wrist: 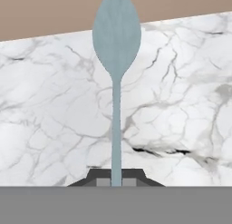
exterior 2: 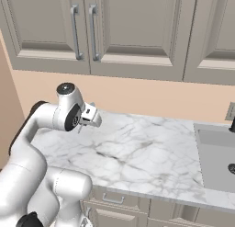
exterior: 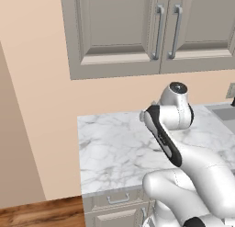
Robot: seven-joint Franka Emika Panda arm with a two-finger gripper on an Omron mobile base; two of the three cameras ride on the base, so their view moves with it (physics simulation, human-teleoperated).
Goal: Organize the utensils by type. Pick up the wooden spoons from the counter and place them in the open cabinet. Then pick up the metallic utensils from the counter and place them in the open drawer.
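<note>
While clamped on the thin handle of the teal spoon (wrist: 116,60), jaws closed tight at the handle's near end. Spoon pointing straight out from the gripper (wrist: 116,181), bowl farthest away, lifted clear above the white marble counter (exterior 2: 137,152). Gripper (exterior 2: 89,115) raised over the counter's left part, near the wall, below closed upper cabinets (exterior 2: 133,28). Sink (exterior 2: 215,157) far right.
</note>
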